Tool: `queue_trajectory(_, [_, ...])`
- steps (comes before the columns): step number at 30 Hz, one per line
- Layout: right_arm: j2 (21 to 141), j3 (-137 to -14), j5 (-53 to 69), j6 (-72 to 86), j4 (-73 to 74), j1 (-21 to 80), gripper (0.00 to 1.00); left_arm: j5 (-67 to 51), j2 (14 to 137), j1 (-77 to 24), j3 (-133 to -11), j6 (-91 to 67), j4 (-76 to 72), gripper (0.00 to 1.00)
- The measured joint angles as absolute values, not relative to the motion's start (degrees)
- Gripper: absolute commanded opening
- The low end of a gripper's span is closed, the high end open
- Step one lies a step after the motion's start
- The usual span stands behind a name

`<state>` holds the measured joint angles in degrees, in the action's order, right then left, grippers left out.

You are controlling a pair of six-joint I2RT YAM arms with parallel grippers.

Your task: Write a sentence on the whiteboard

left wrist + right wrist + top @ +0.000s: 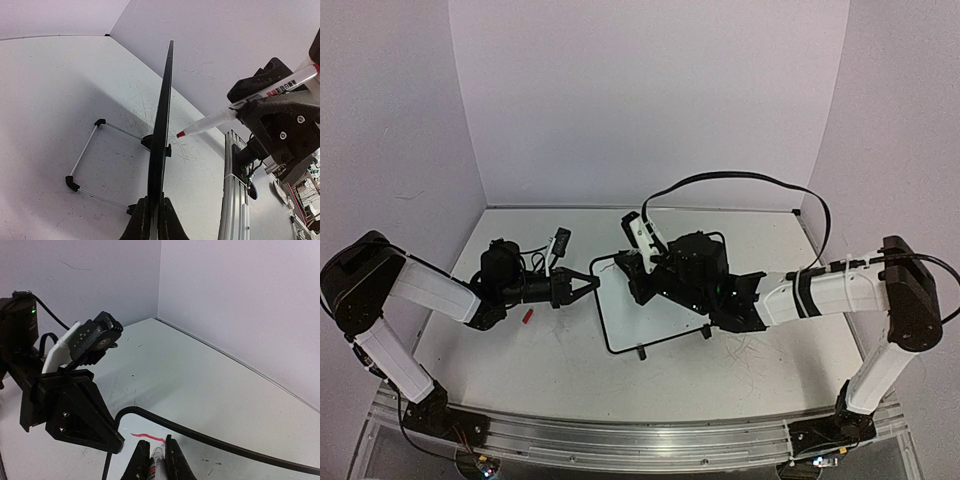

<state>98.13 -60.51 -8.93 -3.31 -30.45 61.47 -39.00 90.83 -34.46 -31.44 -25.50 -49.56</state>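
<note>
Left gripper [592, 284] clamped on the 9 o'clock edge of the mid-table whiteboard [625, 322], right gripper [154, 452] clamped on a red marker [216, 120]: excess tip pressure could pivot the board loose.

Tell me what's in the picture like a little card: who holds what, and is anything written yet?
left pincer: shut on the edge of the whiteboard
right pincer: shut on a red-tipped marker
writing: one short red stroke on the board, no words yet
loose bit: small red piece on the table, maybe the marker's cap
</note>
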Motion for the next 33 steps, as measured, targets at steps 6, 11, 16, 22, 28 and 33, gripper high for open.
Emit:
queue_trajectory(6, [98.25,-60.70,-4.11,-4.36,-30.77,61.43,0.00,-39.05,90.83,-34.46,-31.44,-25.50,-49.56,0.00])
queue_trajectory(11, [99.36,-62.18,-2.69,-4.51,-30.81,61.43,0.00,-39.06,90.83,-34.46,-31.44,-25.50,-49.56,0.00])
queue_trajectory(16, [100.46,-63.37,-2.74,-4.51,-30.69,61.43,0.00,-39.07,90.83,-34.46,-31.44,-25.50,-49.56,0.00])
queue_trajectory(22, [101.14,-63.66,-4.11,-4.51,-30.40,61.43,0.00,-39.07,90.83,-34.46,-31.44,-25.50,-49.56,0.00])
queue_trajectory(28, [101.39,-63.72,-5.28,-4.49,-30.20,61.43,0.00,-39.07,90.83,-34.46,-31.44,-25.50,-49.56,0.00])
queue_trajectory(33, [101.82,-64.29,-6.10,-4.49,-29.98,61.43,0.00,-39.05,90.83,-34.44,-31.44,-25.50,-49.52,0.00])
